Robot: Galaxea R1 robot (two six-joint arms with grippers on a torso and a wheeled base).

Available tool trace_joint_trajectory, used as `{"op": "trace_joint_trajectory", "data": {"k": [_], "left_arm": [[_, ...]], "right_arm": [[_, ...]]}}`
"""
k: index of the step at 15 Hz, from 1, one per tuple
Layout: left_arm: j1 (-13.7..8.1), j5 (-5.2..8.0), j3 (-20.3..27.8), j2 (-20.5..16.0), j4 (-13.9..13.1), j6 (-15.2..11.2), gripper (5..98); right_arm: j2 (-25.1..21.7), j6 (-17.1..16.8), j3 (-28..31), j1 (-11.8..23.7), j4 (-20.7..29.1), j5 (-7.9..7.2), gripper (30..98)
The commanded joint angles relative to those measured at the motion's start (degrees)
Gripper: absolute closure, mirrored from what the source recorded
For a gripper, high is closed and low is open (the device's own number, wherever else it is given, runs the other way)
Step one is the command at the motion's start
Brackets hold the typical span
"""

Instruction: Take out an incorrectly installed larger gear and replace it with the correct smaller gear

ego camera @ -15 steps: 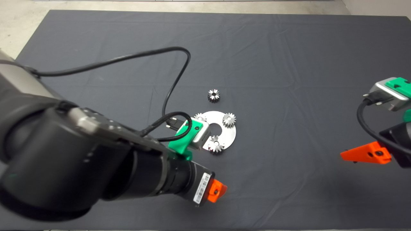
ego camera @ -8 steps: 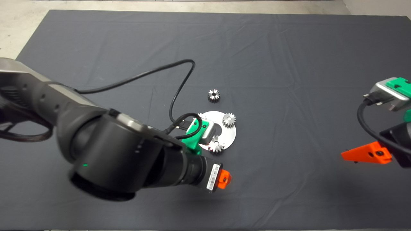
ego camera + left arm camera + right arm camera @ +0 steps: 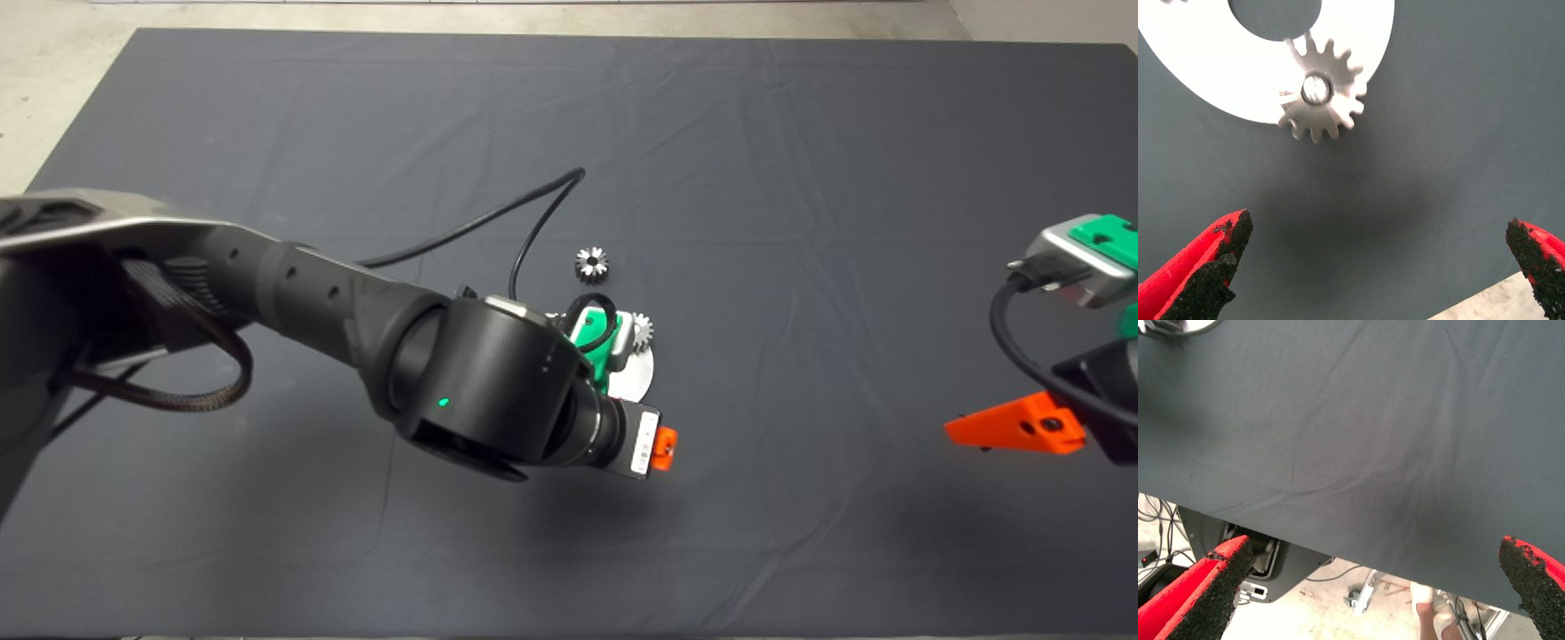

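The left end effector [image 3: 1375,267] hangs over the tabletop [image 3: 800,222] with fingers spread wide, gripping nothing. Just ahead of it lies the flat silver disc [image 3: 1198,67], a small gear [image 3: 1321,93] resting on its rim. The right end effector [image 3: 1378,587], also spread, waits well apart.

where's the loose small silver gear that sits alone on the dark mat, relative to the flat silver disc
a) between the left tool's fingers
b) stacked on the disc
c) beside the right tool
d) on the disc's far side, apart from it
d: in the head view the lone small silver spur gear lies on the dark mat beyond the flat silver metal disc, not touching it, while the open left tool hovers over the disc's nearer edge.
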Motion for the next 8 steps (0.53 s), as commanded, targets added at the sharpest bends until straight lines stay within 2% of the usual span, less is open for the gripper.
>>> {"op": "trace_joint_trajectory", "data": {"k": [1, 2, 6, 8], "left_arm": [[0.2, 2.03, -2.6, 2.3, 0.8, 0.8, 6.0], [0.2, 2.53, -3.7, 3.4, 0.8, 1.1, 6.0], [0.5, 2.72, -7.4, 5.6, 0.8, 1.5, 6.0], [0.7, 3.33, -8.9, 7.1, 0.8, 1.5, 6.0]], "right_arm": [[0.0, -0.1, 0.1, 1.0, 1.8, 0.1, 30.8], [0.0, -0.1, 0.1, 1.0, 1.8, 0.1, 30.8], [-0.2, -0.1, 0.2, 1.0, 1.8, 0.01, 30.8], [-0.2, -0.1, 0.2, 1.0, 1.8, 0.01, 30.8]]}}
